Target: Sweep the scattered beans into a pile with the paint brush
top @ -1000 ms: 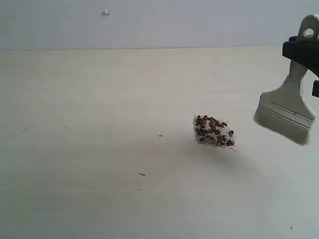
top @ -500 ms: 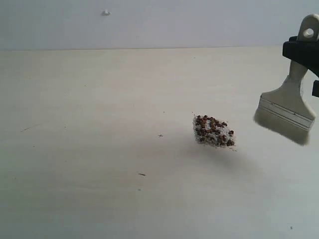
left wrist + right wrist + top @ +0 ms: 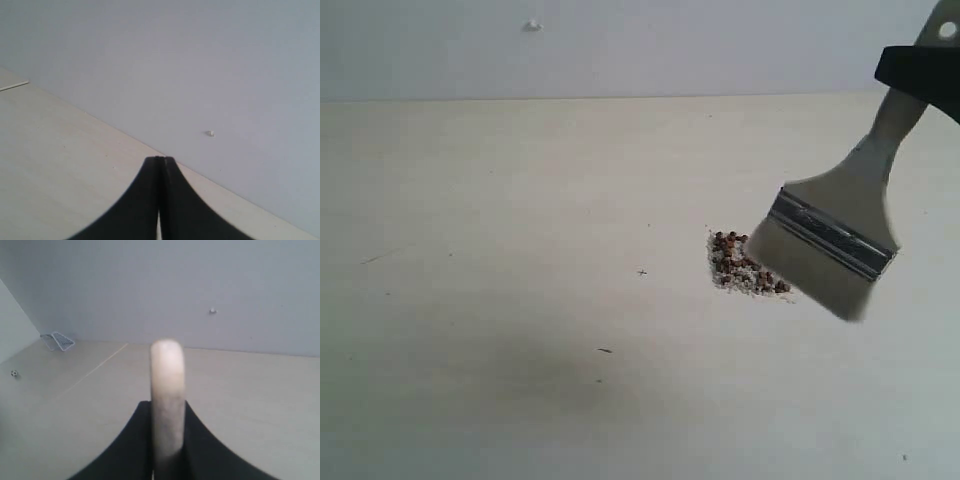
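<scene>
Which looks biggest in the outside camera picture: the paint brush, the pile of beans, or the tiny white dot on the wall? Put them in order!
1. paint brush: biggest by far, though it may be nearer the camera.
2. pile of beans: partly hidden behind the brush.
3. white dot: smallest.

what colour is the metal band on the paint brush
Silver, with darker lines across it, on the paint brush; it shows best in the exterior view.

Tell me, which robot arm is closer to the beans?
Right. The right gripper holds the paint brush in the air, well above the table. The left gripper is outside the exterior view; its camera shows only table and wall.
</scene>
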You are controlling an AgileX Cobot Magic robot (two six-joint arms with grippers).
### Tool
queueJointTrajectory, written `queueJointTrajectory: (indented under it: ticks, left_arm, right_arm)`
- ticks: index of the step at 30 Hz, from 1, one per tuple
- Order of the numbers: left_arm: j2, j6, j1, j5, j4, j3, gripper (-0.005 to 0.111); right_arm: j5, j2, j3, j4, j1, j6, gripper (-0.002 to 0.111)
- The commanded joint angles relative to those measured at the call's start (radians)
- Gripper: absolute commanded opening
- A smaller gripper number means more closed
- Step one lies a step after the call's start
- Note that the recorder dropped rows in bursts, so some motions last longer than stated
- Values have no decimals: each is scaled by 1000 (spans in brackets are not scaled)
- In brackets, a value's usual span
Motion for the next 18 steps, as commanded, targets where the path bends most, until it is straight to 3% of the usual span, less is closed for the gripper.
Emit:
queueJointTrajectory:
  ticks: [1,7,15,18]
  left_arm:
    - [-7,1,1,0,8,3,0]
    - [-7,1,1,0,8,3,0]
    - [-7,1,1,0,8,3,0]
    - [-7,1,1,0,8,3,0]
  right_arm:
    - [-35,-9,-7,67,-2,12,0]
    - [-13,-14,-7,141,-4,88,0]
    - [812,-101,-17,47,-4,145,0]
    - [850,-75,-69,-167,-4,284,0]
